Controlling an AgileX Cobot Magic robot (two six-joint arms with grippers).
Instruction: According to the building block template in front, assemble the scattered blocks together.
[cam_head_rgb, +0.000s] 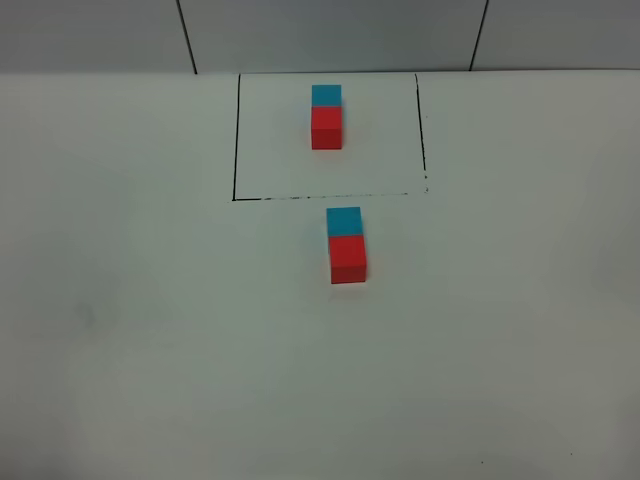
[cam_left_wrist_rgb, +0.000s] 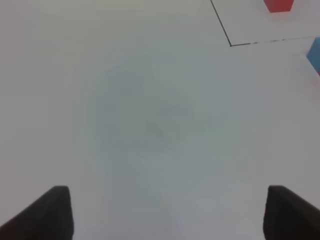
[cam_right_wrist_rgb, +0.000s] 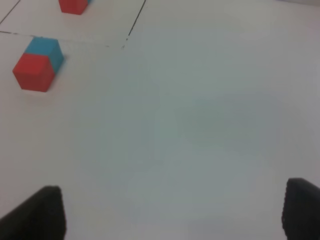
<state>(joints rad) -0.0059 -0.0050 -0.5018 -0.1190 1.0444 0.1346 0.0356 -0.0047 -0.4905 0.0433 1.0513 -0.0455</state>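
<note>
The template pair, a cyan cube (cam_head_rgb: 326, 95) behind a red cube (cam_head_rgb: 326, 128), stands inside the black drawn rectangle (cam_head_rgb: 236, 140) at the back. Just in front of the rectangle, the unframed cyan cube (cam_head_rgb: 343, 221) and red cube (cam_head_rgb: 347, 259) sit touching in a line, cyan behind red; they also show in the right wrist view, cyan cube (cam_right_wrist_rgb: 45, 47) and red cube (cam_right_wrist_rgb: 33, 71). No arm shows in the exterior high view. My left gripper (cam_left_wrist_rgb: 167, 215) is open and empty over bare table. My right gripper (cam_right_wrist_rgb: 172, 212) is open and empty, well apart from the cubes.
The white table (cam_head_rgb: 150, 330) spreads all around. A grey panelled wall (cam_head_rgb: 330, 35) stands behind its far edge. In the left wrist view the rectangle's corner (cam_left_wrist_rgb: 230, 45), the template's red cube (cam_left_wrist_rgb: 278, 5) and a cyan cube's edge (cam_left_wrist_rgb: 315, 54) show.
</note>
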